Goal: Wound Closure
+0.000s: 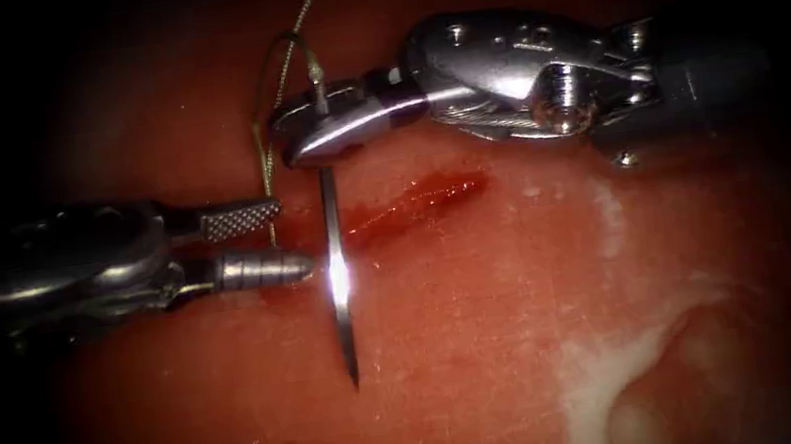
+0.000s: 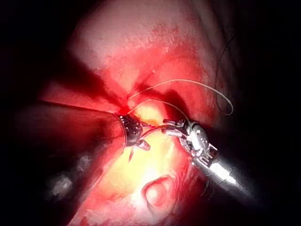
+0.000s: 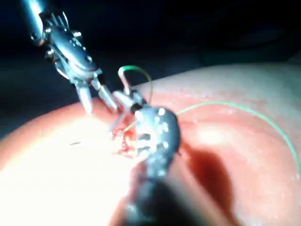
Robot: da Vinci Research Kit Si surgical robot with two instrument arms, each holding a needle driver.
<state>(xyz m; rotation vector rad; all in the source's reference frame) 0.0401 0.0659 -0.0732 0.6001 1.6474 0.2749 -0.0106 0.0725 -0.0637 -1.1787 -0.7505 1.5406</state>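
Observation:
My right tool (image 1: 305, 137) comes in from the right, its jaws shut on the curved needle (image 1: 339, 279) close to its tail end. The needle hangs straight down across the left end of the cut (image 1: 418, 199). Its tip points down over the tissue (image 1: 469, 324) below the cut, and I cannot tell whether it touches. My left tool (image 1: 294, 234) sits just left of the needle with its jaws open and nothing held. The thread (image 1: 264, 158) runs up from the needle's tail and loops down past the left tool's tips. The right wrist view shows the left tool (image 3: 96, 101) open beside the right tool (image 3: 150, 127).
Red fluid fills the cut and stains its left end. A pale white fatty patch (image 1: 626, 375) lies at the lower right of the tissue. In the left wrist view the thread (image 2: 188, 82) arcs in a wide loop above both tools.

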